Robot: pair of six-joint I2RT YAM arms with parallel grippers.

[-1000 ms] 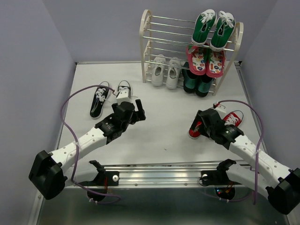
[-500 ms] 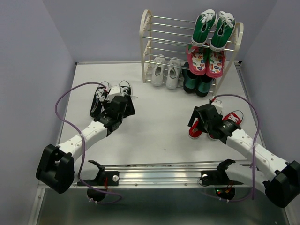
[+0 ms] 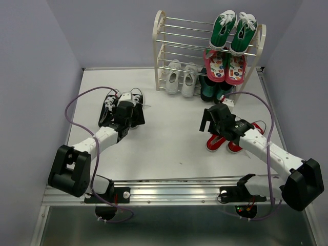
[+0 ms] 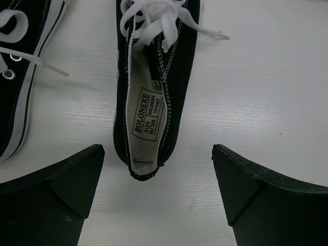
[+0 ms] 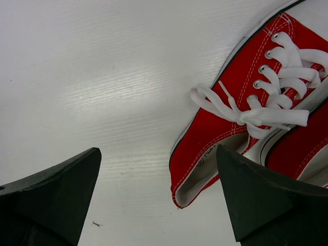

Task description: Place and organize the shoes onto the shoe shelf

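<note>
The shoe shelf (image 3: 160, 46) stands at the back. The white sneakers (image 3: 181, 79) sit on its lowest tier, left side. The black sneakers lie on the table at the left, one (image 3: 108, 108) beside the other (image 3: 135, 97). My left gripper (image 3: 129, 114) is open over the heel of the right black sneaker (image 4: 154, 92), which lies between the fingers (image 4: 66, 179); the other black sneaker (image 4: 25, 77) is to its left. The red sneakers (image 3: 225, 142) lie at the right. My right gripper (image 3: 211, 122) is open and empty, just left of the red sneaker (image 5: 230, 118); its mate (image 5: 302, 148) lies beside it.
Green sneakers (image 3: 233, 32) stand on the shelf's top tier, right side. Pink patterned slippers (image 3: 225, 66) sit below them, with dark green shoes (image 3: 215, 91) on the lowest tier. Grey walls close in the table on three sides.
My left gripper has moved away and left onto the right black sneaker's heel. My right gripper has moved left and away, uncovering the red sneakers.
</note>
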